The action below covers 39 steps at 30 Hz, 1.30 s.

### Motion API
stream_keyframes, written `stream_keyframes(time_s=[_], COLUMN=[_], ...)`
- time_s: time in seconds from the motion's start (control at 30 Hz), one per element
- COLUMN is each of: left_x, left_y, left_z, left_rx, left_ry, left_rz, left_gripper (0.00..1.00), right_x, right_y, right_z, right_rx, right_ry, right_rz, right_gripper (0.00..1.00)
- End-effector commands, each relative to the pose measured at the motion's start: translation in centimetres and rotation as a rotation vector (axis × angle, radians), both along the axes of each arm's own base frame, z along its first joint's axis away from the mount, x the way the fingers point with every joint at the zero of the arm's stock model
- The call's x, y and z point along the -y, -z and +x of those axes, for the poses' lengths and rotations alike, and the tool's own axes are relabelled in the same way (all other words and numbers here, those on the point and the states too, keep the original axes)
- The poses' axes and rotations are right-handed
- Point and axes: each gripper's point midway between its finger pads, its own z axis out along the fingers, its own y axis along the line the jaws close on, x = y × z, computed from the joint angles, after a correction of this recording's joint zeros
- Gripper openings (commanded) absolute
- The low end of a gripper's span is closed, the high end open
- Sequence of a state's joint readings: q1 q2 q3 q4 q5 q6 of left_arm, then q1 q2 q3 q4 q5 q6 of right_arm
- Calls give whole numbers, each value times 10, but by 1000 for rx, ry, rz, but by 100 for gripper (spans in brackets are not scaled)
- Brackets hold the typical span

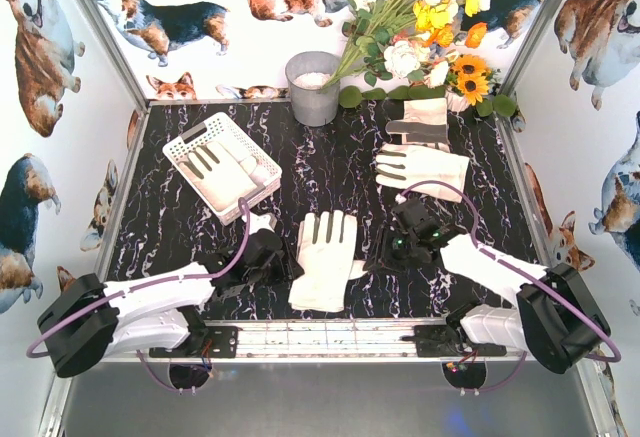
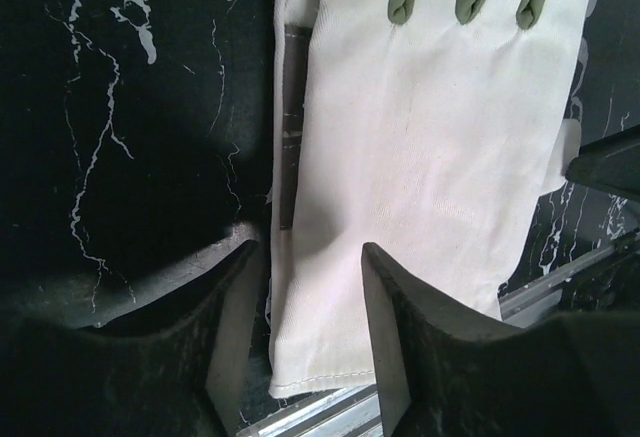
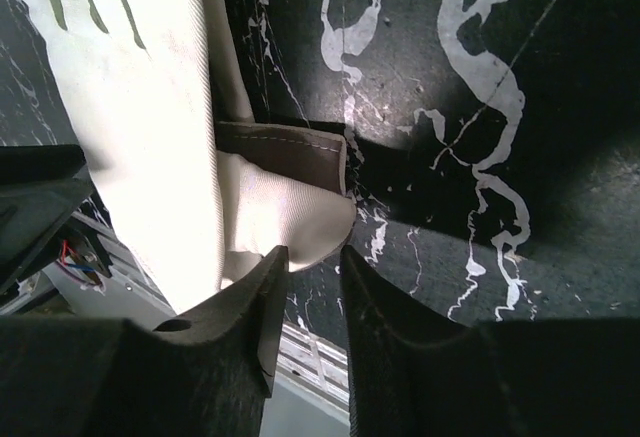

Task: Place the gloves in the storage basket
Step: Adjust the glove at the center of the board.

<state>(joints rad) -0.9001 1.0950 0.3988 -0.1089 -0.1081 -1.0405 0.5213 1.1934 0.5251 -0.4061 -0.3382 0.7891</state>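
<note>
We see one glove (image 1: pixel 325 257) flat at ctr-near desk (image 1: pixel 330 157), fingers pointing away, cuff hem right at the near edge by the alu rail (image 1: pixel 320 337). Left gripper (image 2: pixel 310 257) sits low over the cuff's left edge. Jaws are part-open, one finger over bare marble and the other over cloth. Fabric lies flat between them, not pinched. Right gripper (image 3: pixel 313 257) is at the glove's right side w/ jaws at a narrow slot. A folded flap tip lies just beyond the slot, nothing clamped. Both arms flank the glove, so room is tight there, w/ little margin before the rail.

Storage basket (image 1: pixel 190 134) sits far-left, turned diagonal, w/ stowed gloves (image 1: pixel 225 167) inside and its near corner close to the left arm. A bare marble strip runs between the basket and the right side, where a second glove (image 1: pixel 422 169) lies w/ a third glove (image 1: pixel 425 112) behind it. Grey bucket (image 1: pixel 313 87) stands at the back edge, flowers (image 1: pixel 420 17) back-right. Corgi-print walls (image 1: pixel 60 107) box the desk in L, R and back.
</note>
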Motion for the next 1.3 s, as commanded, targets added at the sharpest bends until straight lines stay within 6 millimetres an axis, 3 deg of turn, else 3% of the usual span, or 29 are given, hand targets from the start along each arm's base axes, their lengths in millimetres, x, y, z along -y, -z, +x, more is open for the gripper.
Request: stream_keyframes(time_s=[0.0,0.27,0.5,0.63,1.27], left_x=[8,3,0,-3,-7], left_y=[0,7,0,-3,-1], left_z=[2,0,3,2,-5], left_rx=[-7,-21,2,8,-15], left_ry=[28,17,4,0,-16], left_rz=[-25,1,-1,2,-16], left_gripper=[37,22,7,2,0], right_x=[-12,-13,-15,-17,-28], right_y=[-8,-6,-18,-25,-38], right_z=[12,11,14,17,37], right_rx=[55,44,73,89,131], right_ry=[-8,-21,-24,-29,-46], right_rz=[60,65,79,87,103], right_gripper=[27,18,0,0,0])
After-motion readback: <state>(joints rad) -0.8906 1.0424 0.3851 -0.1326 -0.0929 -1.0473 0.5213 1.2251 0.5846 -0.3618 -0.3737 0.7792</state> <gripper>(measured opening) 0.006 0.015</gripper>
